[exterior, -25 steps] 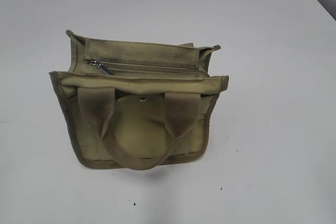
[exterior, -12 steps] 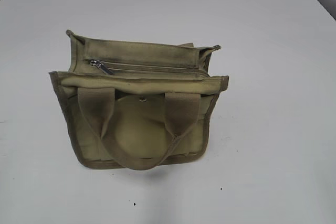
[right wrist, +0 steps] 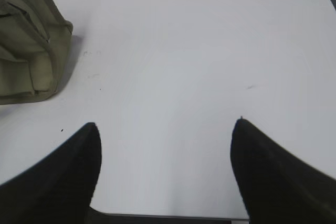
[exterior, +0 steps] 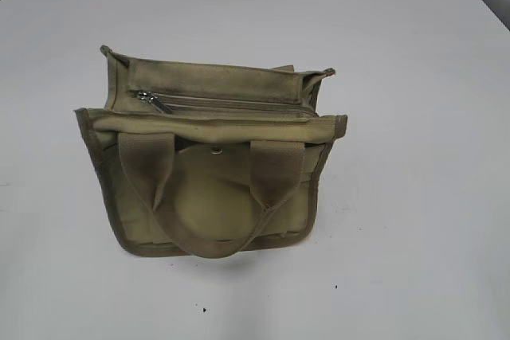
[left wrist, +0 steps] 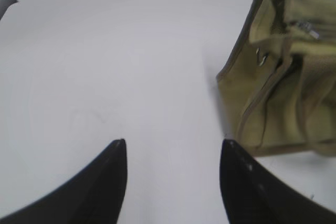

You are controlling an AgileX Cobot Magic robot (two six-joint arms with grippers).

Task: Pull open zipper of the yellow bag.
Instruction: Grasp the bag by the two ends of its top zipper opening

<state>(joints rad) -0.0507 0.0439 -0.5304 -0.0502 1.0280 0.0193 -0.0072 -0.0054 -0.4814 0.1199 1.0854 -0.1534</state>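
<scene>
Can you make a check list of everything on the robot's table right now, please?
Surface: white table, a few tiny dark specks.
Job's things: yellow bag standing upright; zipper shut, pull tab at its left end.
Clutter: nothing seen.
Grippers: left gripper open, empty, over bare table beside the bag; right gripper open wider, empty, apart from the bag.
Cables: nothing seen.
Surroundings: grey strips past the far table corners.
</scene>
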